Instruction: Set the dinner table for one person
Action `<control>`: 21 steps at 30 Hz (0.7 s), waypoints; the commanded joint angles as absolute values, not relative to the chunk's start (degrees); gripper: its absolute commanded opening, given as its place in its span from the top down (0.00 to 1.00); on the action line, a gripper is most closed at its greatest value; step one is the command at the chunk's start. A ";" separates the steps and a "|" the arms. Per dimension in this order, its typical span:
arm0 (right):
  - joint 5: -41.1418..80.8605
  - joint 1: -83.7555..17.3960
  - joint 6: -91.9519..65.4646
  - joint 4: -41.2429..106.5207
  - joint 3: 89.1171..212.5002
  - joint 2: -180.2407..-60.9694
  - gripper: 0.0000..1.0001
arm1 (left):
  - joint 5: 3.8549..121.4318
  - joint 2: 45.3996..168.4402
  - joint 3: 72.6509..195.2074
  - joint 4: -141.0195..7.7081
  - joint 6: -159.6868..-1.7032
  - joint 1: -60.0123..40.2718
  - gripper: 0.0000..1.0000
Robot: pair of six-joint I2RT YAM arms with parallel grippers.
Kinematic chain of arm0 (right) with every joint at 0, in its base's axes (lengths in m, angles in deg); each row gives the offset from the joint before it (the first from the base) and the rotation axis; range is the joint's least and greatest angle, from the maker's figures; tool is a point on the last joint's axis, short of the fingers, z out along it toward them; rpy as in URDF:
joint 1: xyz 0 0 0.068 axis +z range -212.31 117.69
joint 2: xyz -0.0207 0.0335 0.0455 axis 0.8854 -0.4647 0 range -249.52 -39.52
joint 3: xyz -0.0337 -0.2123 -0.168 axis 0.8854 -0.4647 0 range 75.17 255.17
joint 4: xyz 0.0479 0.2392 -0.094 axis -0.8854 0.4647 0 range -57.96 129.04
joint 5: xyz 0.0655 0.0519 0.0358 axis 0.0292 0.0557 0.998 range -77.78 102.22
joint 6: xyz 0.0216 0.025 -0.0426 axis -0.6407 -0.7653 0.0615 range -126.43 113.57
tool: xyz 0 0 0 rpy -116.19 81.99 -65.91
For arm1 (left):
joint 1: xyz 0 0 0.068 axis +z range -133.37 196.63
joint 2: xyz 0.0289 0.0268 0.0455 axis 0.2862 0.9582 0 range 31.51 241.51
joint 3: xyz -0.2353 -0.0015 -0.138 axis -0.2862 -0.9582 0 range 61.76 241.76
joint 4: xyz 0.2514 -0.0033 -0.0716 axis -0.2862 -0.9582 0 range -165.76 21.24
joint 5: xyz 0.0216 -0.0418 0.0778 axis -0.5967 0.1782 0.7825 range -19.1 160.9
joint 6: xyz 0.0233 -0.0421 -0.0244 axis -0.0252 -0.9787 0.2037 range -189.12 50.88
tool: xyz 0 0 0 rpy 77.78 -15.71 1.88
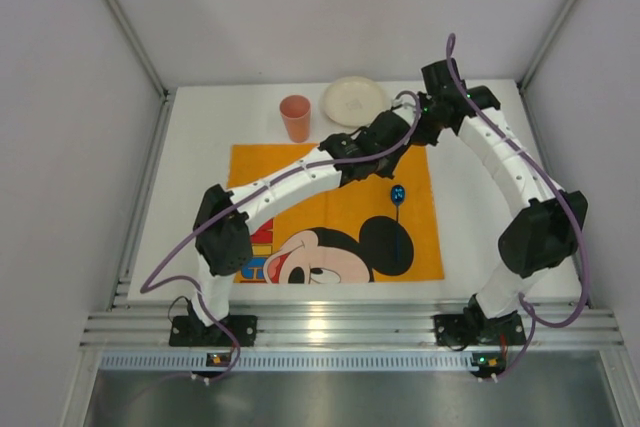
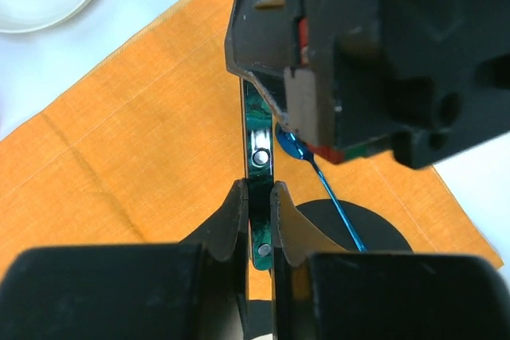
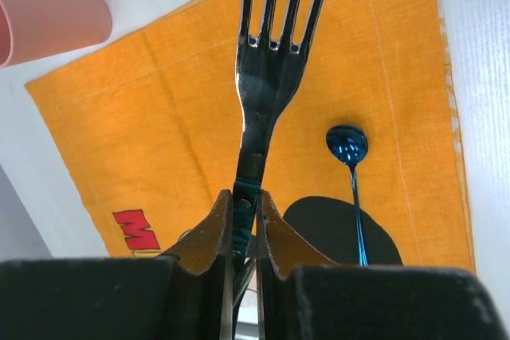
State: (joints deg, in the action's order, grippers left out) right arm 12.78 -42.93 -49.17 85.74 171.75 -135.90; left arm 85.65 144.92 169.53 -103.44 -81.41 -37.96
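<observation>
Left gripper (image 2: 259, 197) and right gripper (image 3: 245, 205) both pinch the fork (image 3: 267, 77), upper centre from above, over the orange mat (image 1: 270, 167) on the white bench (image 1: 195, 147). One should let go first, then lower it level.

You are looking into plain pale walls (image 1: 300, 7) (aluminium posts (image 1: 120, 19) running up the corners), light glaring off the near rail (image 1: 330, 329).

- Soft, even overhead light is washing the white bench (image 1: 195, 147), casting only faint shadows.
- Glare is flaring off the metal rail (image 1: 315, 332).
- Close up, the right pincer (image 3: 244, 201) is blurring out of focus while the fork (image 3: 267, 77) is glinting.
</observation>
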 commanded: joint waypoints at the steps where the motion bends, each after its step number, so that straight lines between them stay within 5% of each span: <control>1: 19.15 -42.09 -47.83 85.48 176.86 -133.12 0.91 | 86.01 142.79 167.23 -103.30 -80.54 -38.13 1.00; 2: 19.94 -42.61 -46.87 85.31 178.00 -133.48 0.69 | 86.89 142.35 166.53 -103.74 -80.89 -38.13 1.00; 3: 20.47 -42.88 -46.42 85.31 178.70 -134.09 0.28 | 88.81 141.82 166.18 -104.26 -80.98 -38.13 1.00; 4: 20.57 -43.32 -46.07 85.22 179.58 -134.27 0.01 | 89.70 140.69 165.83 -104.79 -81.15 -38.04 1.00; 21: 28.82 -51.32 -44.22 80.12 185.83 -145.34 0.00 | 92.44 96.40 113.63 -107.79 -102.95 -22.23 1.00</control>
